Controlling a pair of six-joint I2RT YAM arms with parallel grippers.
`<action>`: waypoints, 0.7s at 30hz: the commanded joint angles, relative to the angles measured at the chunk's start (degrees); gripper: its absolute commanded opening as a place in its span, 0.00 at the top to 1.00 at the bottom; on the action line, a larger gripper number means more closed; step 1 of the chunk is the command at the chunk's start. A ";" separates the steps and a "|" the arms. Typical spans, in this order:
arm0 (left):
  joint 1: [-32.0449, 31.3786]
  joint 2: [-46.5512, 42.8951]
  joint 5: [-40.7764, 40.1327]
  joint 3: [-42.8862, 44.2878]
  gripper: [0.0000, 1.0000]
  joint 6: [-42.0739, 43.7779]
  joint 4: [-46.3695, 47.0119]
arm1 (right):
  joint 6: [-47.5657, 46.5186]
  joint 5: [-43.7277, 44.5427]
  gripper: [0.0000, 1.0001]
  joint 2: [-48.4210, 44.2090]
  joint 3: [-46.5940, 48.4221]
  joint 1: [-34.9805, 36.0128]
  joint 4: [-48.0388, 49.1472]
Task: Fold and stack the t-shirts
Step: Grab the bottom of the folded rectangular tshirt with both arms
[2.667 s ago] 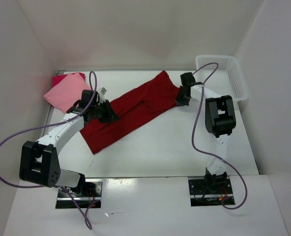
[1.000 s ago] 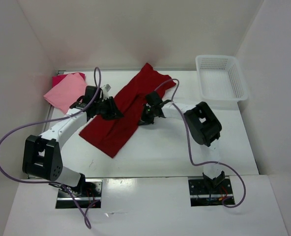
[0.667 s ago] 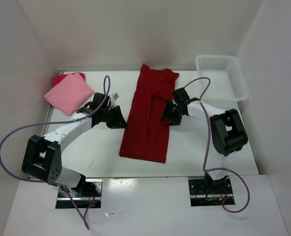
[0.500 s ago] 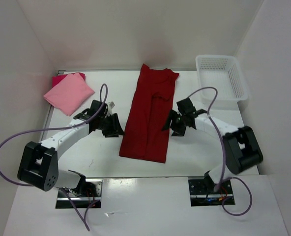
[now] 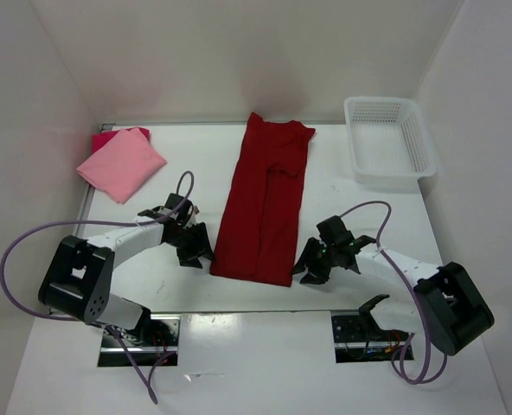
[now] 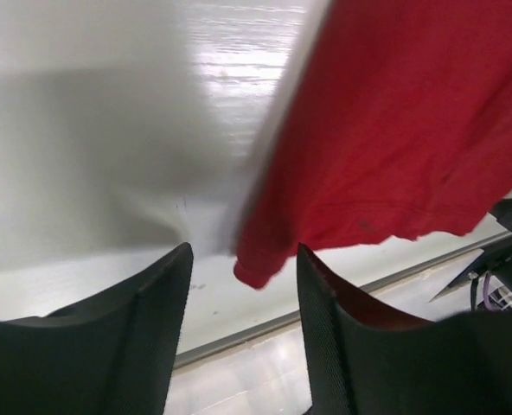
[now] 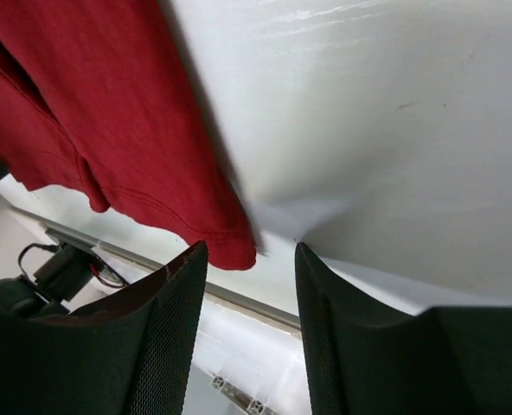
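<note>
Room: white walls stand on three sides, with a white tabletop (image 5: 360, 216) in the middle.
Far left corner: a bright pink-red t-shirt (image 5: 105, 137) peeks out from under a light pink t-shirt (image 5: 122, 162). Both are folded, and the light pink one lies on top.
Left arm: it lies low over the tabletop and points at the dark red t-shirt (image 5: 265, 203). A purple cable (image 5: 31, 235) loops out from its side.
Left gripper (image 5: 197, 252): it sits just beside the near left corner of the dark red t-shirt. It stands wide and holds nothing.
Left wrist view: the two black fingers (image 6: 152, 320) have a gap between them. The shirt's corner lies on the tabletop just past the gap, and no finger pinches it.
Dark red t-shirt: it lies flat in the middle of the tabletop, folded into one long strip. The strip runs from the far edge toward the near edge and leans a little to the left as it comes near.
Right gripper (image 5: 306, 268): it sits just beside the near right corner of the strip. It stands wide too, with nothing in it.
Right wrist view: the black fingers (image 7: 334, 328) are apart. The hem corner lies on the tabletop just past them, and they do not squeeze it.
Far right corner: a white basket (image 5: 416, 151) with little holes stands there, well apart from all three shirts.
</note>
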 commanded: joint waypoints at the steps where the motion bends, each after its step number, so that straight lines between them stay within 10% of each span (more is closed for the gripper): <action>1: -0.35 3.58 1.69 -0.78 0.43 -0.71 2.24 | 2.75 -2.15 0.50 -1.23 -1.72 0.78 5.94; 13: -1.94 4.29 2.75 -0.78 0.64 -0.19 2.24 | 2.75 -3.48 0.61 3.42 -1.64 2.97 10.07; 21: -3.69 1.31 5.55 -0.78 0.95 -0.18 0.32 | 5.38 -4.62 1.00 -2.36 -4.17 3.68 6.40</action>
